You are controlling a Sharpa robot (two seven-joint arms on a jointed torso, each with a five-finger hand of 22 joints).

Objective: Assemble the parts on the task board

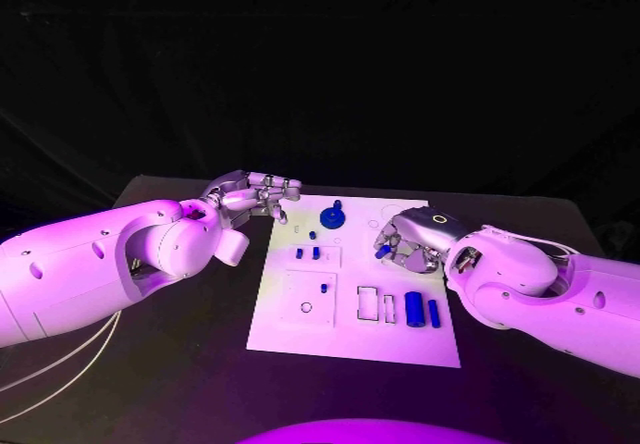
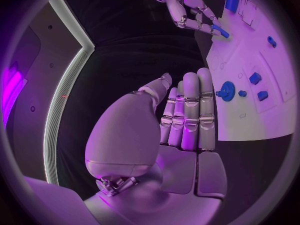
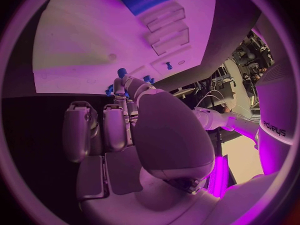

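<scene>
Seen from my head, my left hand hovers at the far left corner of the white task board, fingers curled loosely and holding nothing, while my right hand sits over the board's right edge pinching a small blue part. My left wrist camera shows my fingers straight and close together, empty, beside the board where a blue gear lies. My right wrist camera shows my fingertips closed on the blue part above the board.
</scene>
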